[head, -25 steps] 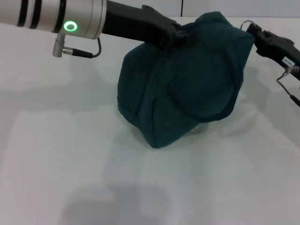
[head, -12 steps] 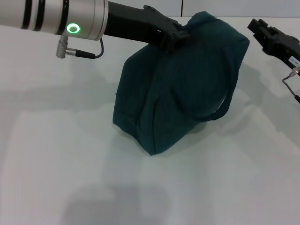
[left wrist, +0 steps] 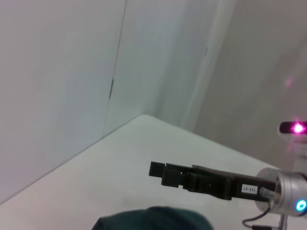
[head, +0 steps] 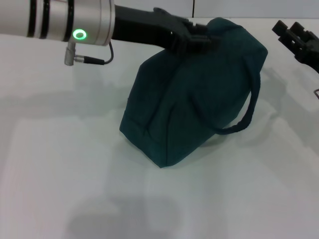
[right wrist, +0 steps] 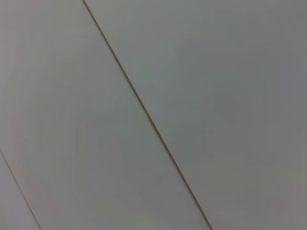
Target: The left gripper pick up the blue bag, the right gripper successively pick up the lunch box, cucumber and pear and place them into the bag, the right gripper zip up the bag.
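Observation:
The blue bag point(head: 194, 99) stands tilted on the white table, closed along its top, and one loop handle point(head: 245, 118) hangs down its right side. My left gripper point(head: 195, 39) is opening at the bag's upper left edge. My right gripper point(head: 289, 27) hovers apart from the bag at the far right, fingers open and empty. In the left wrist view the bag's top point(left wrist: 153, 221) shows, with the right gripper point(left wrist: 160, 172) beyond it. The lunch box, cucumber and pear are out of view.
The white table point(head: 75, 164) spreads around the bag. Pale wall panels point(right wrist: 192, 96) stand behind the table. A cable point(head: 89, 59) dangles under my left arm.
My right gripper has let go of the zipper ring at the bag's top right corner and drawn back to the right. The bag has shifted and its handle has dropped lower.

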{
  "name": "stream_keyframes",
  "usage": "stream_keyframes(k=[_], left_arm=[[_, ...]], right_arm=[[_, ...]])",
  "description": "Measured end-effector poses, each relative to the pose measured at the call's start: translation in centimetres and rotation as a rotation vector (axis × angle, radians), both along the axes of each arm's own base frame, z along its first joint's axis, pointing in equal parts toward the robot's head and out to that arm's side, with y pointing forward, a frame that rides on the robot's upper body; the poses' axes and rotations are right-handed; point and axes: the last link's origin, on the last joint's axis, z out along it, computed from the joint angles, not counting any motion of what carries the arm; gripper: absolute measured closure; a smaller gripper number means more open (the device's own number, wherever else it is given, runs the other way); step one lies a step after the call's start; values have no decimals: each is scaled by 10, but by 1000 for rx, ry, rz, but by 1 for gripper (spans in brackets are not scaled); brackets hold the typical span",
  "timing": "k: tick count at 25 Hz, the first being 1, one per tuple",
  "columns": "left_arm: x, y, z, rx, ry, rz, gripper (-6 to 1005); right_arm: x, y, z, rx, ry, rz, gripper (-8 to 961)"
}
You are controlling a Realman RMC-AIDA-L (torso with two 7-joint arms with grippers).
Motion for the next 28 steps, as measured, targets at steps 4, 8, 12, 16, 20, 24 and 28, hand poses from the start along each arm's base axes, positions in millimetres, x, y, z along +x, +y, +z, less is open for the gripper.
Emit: stream_keyframes(k=[4,8,12,16,20,24,28], left_arm=[[-1,-3,12,27,-74,-17,605],[-19,-11,31,101,-160,-60,442],[-54,-29,43,181,-197,-89,305],[-101,-53,47,227,-208,-90,205],[-147,-83,41,243,-213,-84,105],[-185,-116,28,262,-189,-60,105],[-211,-138,8,262,-157,-14,105]], right_arm=[[3,-10,7,21,17,35,322],[2,-27,21,74,21,147,205],[-5,-51,37,86,2,338,129],[-10,-77,42,-23,-53,556,98],[-8,-96,29,-173,-111,658,99],[2,-108,5,-281,-191,644,101],[15,-112,-18,-342,-283,574,102]])
